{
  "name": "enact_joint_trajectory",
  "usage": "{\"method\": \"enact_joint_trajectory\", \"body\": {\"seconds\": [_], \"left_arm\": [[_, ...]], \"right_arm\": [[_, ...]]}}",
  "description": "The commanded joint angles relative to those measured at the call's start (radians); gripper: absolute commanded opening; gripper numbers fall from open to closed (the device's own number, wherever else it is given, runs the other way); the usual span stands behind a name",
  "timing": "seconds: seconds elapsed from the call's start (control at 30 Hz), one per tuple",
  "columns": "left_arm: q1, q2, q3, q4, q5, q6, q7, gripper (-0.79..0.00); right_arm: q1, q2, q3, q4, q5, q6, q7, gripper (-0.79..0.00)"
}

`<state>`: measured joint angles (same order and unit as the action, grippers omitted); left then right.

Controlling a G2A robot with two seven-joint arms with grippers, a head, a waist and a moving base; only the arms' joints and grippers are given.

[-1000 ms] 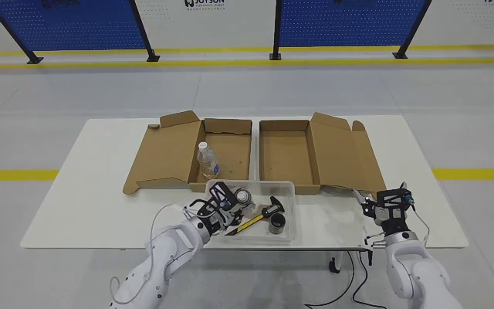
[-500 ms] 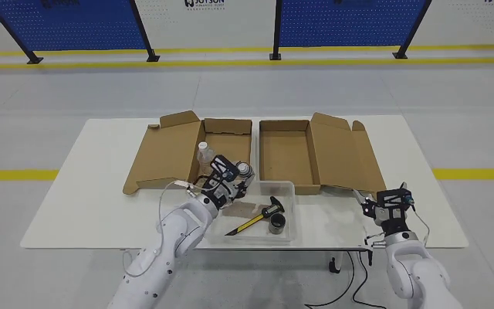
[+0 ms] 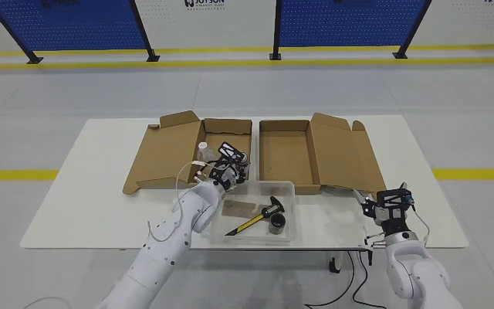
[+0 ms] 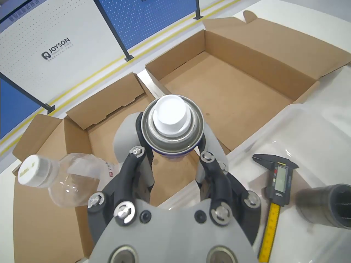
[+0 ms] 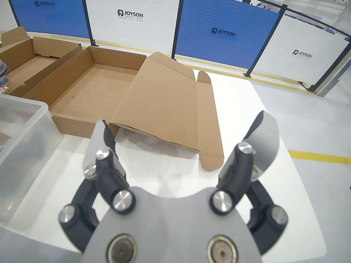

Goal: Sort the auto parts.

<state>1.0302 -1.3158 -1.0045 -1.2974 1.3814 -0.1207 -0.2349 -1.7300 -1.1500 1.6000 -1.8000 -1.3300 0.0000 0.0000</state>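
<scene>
Hanging over the left cardboard box [image 3: 166,154] in the top view, the left gripper [image 3: 234,164] clasps a spray can [image 3: 241,161]. In the left wrist view the can stands upright between the fingers, with a water bottle [image 4: 63,179] just beside it. In the right wrist view the right gripper [image 5: 182,125], jaws spread and empty, hovers above the table [image 5: 274,193].

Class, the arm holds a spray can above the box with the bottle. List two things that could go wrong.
1. The spray can in the left gripper hangs close to the plastic bottle; lowering it may knock the bottle.
2. Two fingers clamp the round can; it may slip.
</scene>
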Motion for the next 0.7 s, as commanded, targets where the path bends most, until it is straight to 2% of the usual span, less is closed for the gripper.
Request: {"method": "enact_joint_trajectory", "body": {"seconds": [0.0, 0.17, 0.3, 0.67], "left_arm": [[-0.023, -0.006, 0.007, 0.047, -0.002, 0.003, -0.005, -0.785], [-0.059, -0.017, 0.024, 0.119, 0.003, 0.016, -0.021, -0.785], [-0.07, -0.028, 0.028, 0.153, -0.059, 0.002, -0.042, -0.785], [-0.053, -0.034, 0.038, 0.145, -0.058, -0.028, -0.063, -0.785]], "right_arm": [[0.0, 0.0, 0.0, 0.0, 0.0, 0.0, 0.0, 0.0], [0.0, 0.0, 0.0, 0.0, 0.0, 0.0, 0.0, 0.0], [0.0, 0.0, 0.0, 0.0, 0.0, 0.0, 0.0, 0.0], [0.0, 0.0, 0.0, 0.0, 0.0, 0.0, 0.0, 0.0]]}}
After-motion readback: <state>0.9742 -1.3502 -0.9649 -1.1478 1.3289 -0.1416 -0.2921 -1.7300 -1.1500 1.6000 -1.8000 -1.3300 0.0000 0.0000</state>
